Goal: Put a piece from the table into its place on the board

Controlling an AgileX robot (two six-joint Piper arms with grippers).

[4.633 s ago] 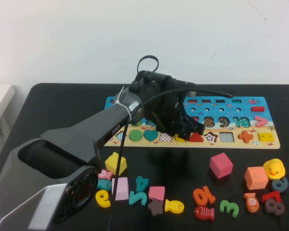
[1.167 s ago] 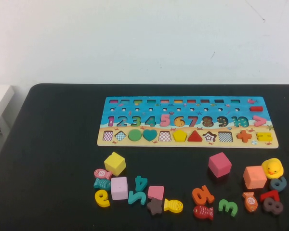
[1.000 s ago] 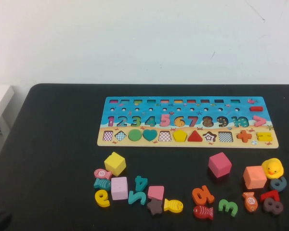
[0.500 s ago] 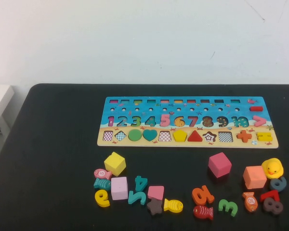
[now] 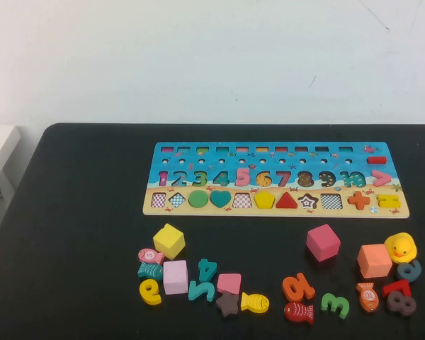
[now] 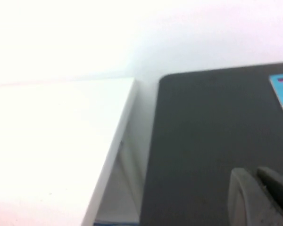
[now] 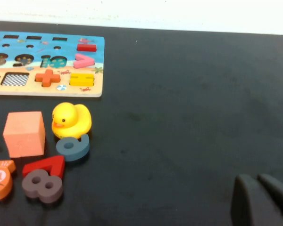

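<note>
Piece (image 5: 264, 200), the small yellow pentagon, lies flat in the shape row on the sandy strip of the board (image 5: 163, 152). It sits flush in its slot, with the checkered empty slot (image 5: 242, 201) on one side and the red triangle (image 5: 287, 200) on the other. Judged from this, the placing looks done and no lift is called for.

The board runs with its long axis left to right across the far half of the table (image 5: 78, 212), and the pentagon is close to the middle of that length. So it lies forward and inward of both arms, and the right one is nearer.

Neither arm shows in the high view. The left tool (image 6: 256, 176) hangs over the table's left margin, beside a white surface (image 6: 52, 141), with only a sliver of the board's end in its sight. The right tool (image 7: 258, 181) hangs over bare table on the right side, near the yellow duck (image 7: 71, 120) and the board's right end. Each tool's fingers stand narrow, tips together, holding nothing
</note>
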